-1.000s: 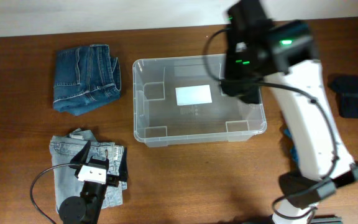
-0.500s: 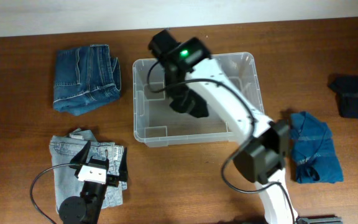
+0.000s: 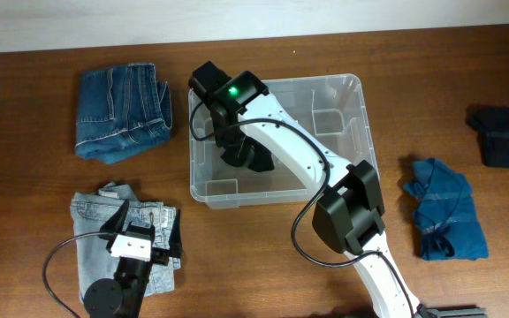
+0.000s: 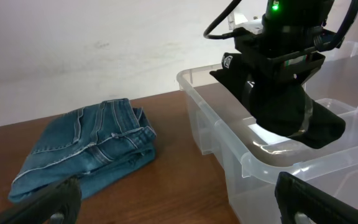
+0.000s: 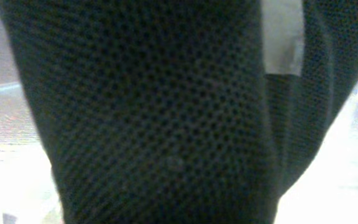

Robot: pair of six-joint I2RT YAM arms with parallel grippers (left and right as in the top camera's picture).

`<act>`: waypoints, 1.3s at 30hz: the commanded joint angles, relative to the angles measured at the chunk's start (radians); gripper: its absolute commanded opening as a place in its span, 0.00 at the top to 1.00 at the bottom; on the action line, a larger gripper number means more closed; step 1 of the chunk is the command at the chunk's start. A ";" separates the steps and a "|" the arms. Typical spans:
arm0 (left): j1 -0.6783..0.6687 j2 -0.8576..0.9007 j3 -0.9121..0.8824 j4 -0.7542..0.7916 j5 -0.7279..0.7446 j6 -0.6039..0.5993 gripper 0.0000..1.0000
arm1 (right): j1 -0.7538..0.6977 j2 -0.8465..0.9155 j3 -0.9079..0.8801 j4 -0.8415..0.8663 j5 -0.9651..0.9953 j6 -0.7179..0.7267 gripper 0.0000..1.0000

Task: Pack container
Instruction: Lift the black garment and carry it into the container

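The container is a clear plastic bin with rounded corners, a rim and moulded ribs inside. It sits at the middle of the table, between the folded jeans and a blue garment.

A white tag on the black cloth carries no legible writing. A small white emblem on the right wrist is too small to read.

The right arm stretches across the bin to its left half. The right claw pinches the mesh cloth, which hangs inside above the floor. The left claw is spread wide, low over pale jeans at the table's near left.
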 commanded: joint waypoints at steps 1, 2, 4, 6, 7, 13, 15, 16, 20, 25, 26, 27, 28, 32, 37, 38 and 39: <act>0.006 -0.006 -0.006 -0.001 0.005 0.016 0.01 | 0.007 0.006 0.002 0.023 0.001 0.010 0.79; 0.006 -0.006 -0.006 -0.001 0.005 0.016 0.01 | 0.007 0.008 0.002 0.031 -0.010 0.010 0.79; 0.006 -0.006 -0.006 -0.001 0.005 0.016 0.01 | 0.007 0.008 0.002 0.039 -0.013 0.010 0.78; 0.006 -0.006 -0.006 -0.001 0.005 0.016 0.01 | 0.007 0.012 0.002 0.044 -0.014 0.010 0.76; 0.006 -0.006 -0.006 -0.001 0.005 0.016 0.01 | 0.007 0.013 0.002 0.045 -0.018 0.010 0.76; 0.006 -0.006 -0.006 -0.001 0.005 0.016 0.01 | 0.007 0.019 0.002 0.048 -0.039 0.009 0.72; 0.006 -0.006 -0.006 -0.001 0.005 0.016 0.01 | 0.007 0.019 0.002 0.049 -0.039 0.009 0.70; 0.006 -0.006 -0.006 -0.001 0.005 0.016 0.01 | 0.007 0.019 0.002 0.049 -0.039 0.009 0.69; 0.006 -0.006 -0.006 -0.001 0.005 0.016 0.01 | 0.007 0.019 0.002 0.050 -0.039 0.006 0.52; 0.006 -0.006 -0.006 -0.001 0.005 0.016 0.01 | 0.007 0.019 0.002 0.058 -0.069 -0.019 0.43; 0.006 -0.006 -0.006 -0.001 0.005 0.016 0.01 | 0.007 0.019 0.002 0.065 -0.084 -0.032 0.43; 0.006 -0.006 -0.006 -0.001 0.005 0.016 0.01 | 0.008 0.019 0.002 0.074 -0.102 -0.045 0.43; 0.006 -0.006 -0.006 -0.001 0.005 0.016 0.01 | 0.007 0.019 0.003 0.079 -0.110 -0.051 0.43; 0.006 -0.006 -0.006 -0.001 0.005 0.016 0.01 | 0.004 0.017 0.016 0.074 -0.094 -0.100 0.39; 0.006 -0.006 -0.006 -0.001 0.005 0.016 0.01 | -0.039 -0.002 0.082 0.008 0.010 -0.095 0.40; 0.006 -0.006 -0.006 -0.001 0.005 0.016 0.01 | -0.051 -0.003 0.097 -0.009 0.021 -0.090 0.41; 0.006 -0.006 -0.006 -0.001 0.005 0.016 0.01 | -0.069 -0.004 0.113 -0.030 0.024 -0.081 0.45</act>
